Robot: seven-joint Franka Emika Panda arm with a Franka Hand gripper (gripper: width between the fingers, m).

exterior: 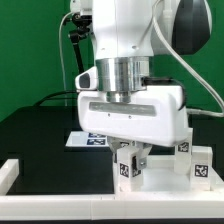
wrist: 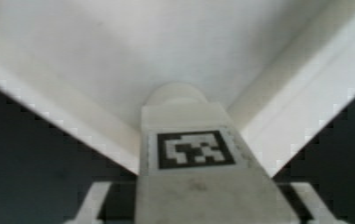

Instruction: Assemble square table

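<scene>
A: White plastic nearly everywhere. Exterior view: the arm [exterior: 128,45] fills the centre, and its gripper [exterior: 131,160] hangs low over the near edge of the black table [exterior: 35,135].

B: State of the gripper?

A: Fingers drawn in on a short white leg [exterior: 128,170], upright, with a black-white tag facing the camera. The wrist view agrees: the leg [wrist: 195,150] stands centred between the two finger pads [wrist: 99,200], tag square on, its rounded top pointing away from the camera.

B: Is the leg touching the slab?

A: Cannot tell. In the wrist view a wide white surface, the tabletop slab [wrist: 103,50], spreads beyond the leg's tip, and its edges run in a V against the dark table. The contact point itself is hidden behind the leg.

B: Other legs?

A: Two more tagged legs [exterior: 196,160], upright, on the exterior view's right of the gripper, standing close together, well apart from the held one.

B: Anything else?

A: The marker board [exterior: 88,139] lies flat behind the gripper, partly covered by it. A long white rail [exterior: 60,196] runs along the front edge, turning up at the exterior view's left corner. Green backdrop [exterior: 30,50] behind everything.
</scene>
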